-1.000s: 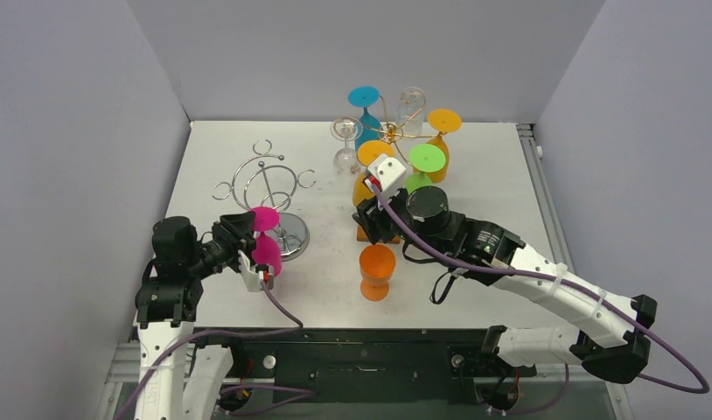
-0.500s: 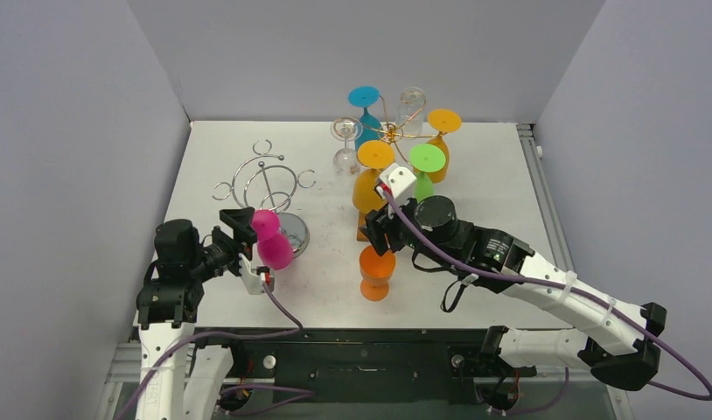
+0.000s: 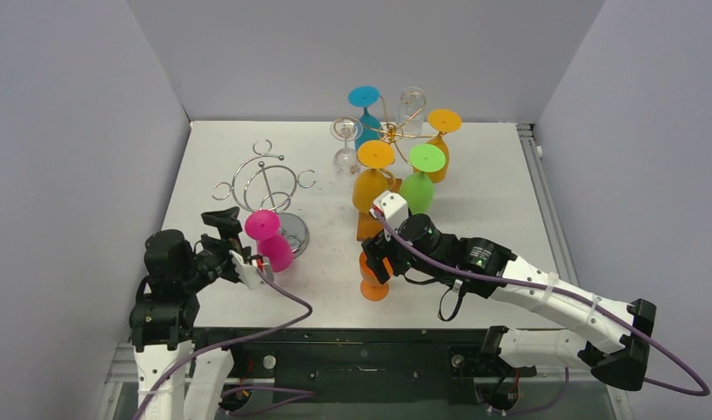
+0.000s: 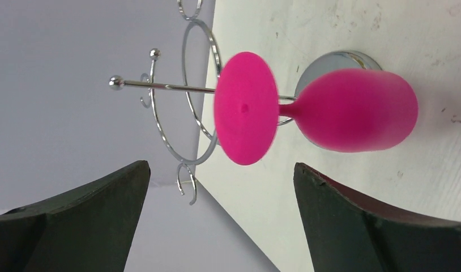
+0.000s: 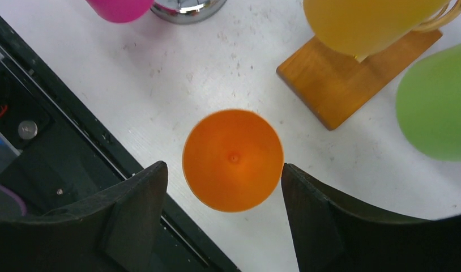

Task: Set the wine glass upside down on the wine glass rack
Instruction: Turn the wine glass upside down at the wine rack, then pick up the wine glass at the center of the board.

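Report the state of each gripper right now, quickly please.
Left gripper: open, holding nothing; the pink wine glass is ahead, clear of its fingers.
Right gripper: open, holding nothing, above the orange wine glass.

pink wine glass [image 3: 272, 246] | orange wine glass [image 5: 233, 160] | chrome rack [image 3: 293, 234] | white table [image 3: 492, 175]

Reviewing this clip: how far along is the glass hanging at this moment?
Done: the pink glass hangs upside down by its foot on the silver rack, and the left gripper is open, apart from it. The gold rack behind looks full. In hand: the right gripper hovers open over the orange glass, which stands upright on the table. Left: grasp that glass and hang it on a free silver hook.
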